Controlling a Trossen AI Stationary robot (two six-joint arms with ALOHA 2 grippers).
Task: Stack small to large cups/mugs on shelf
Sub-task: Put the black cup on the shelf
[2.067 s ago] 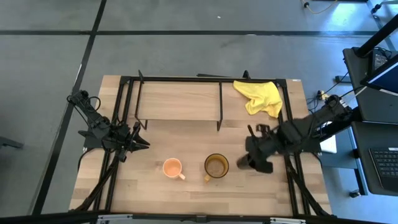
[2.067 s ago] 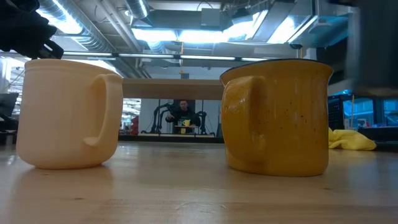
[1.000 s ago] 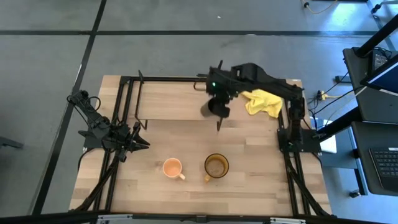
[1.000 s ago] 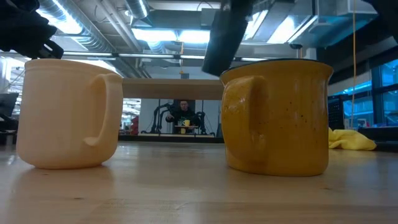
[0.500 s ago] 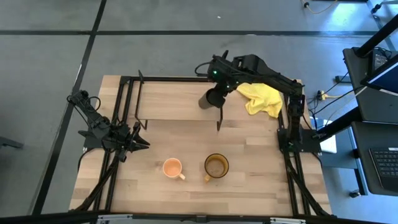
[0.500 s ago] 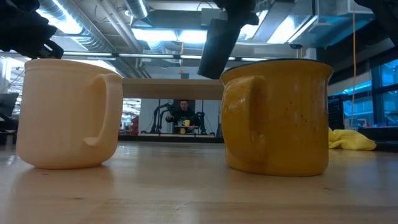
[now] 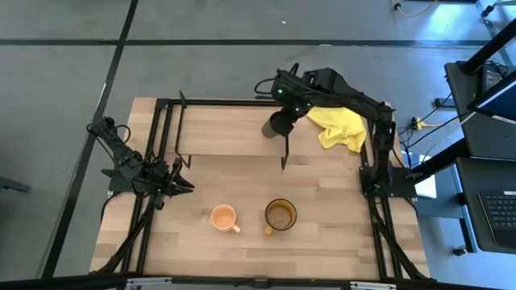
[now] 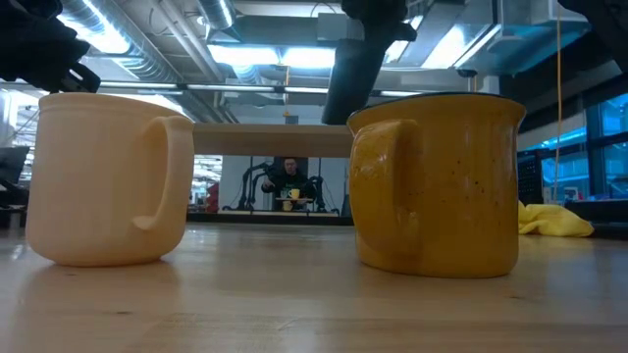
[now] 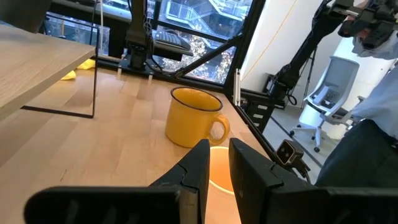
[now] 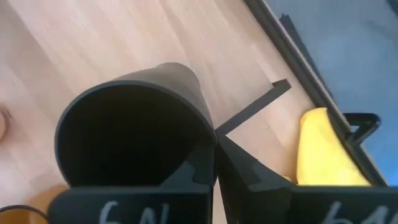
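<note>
My right gripper (image 7: 284, 113) is over the right part of the shelf board (image 7: 230, 129), shut on the small black cup (image 7: 279, 126), which also shows in the low view (image 8: 355, 78) and the right wrist view (image 10: 134, 130). The cup stands nearly upright with its base about level with the board's top (image 8: 265, 139); whether it touches, I cannot tell. The peach mug (image 7: 223, 217) (image 8: 98, 181) and the amber mug (image 7: 280, 214) (image 8: 442, 186) stand on their bases on the table in front of the shelf. My left gripper (image 7: 179, 184) waits at the table's left, part open. My right gripper pinches the black cup's rim wall (image 10: 208, 146), with one finger (image 10: 186, 171) inside the cup and one (image 10: 249, 171) outside. The fingers come from above, pointing down. The cup sits nearly upright below them, mouth up.
A crumpled yellow cloth (image 7: 339, 127) (image 10: 323, 149) lies on the table at the shelf's right end. Thin black rods (image 7: 285, 145) carry the shelf board. Black frame rails (image 7: 153, 161) run along the table's left and right sides. A person (image 9: 373, 93) is beyond the table.
My right gripper, keeping hold of the black cup, has moved far toward the table's far edge over the shelf's right part. The cup, tilted a second ago, has tipped back to nearly upright. Both mugs have stayed in place.
</note>
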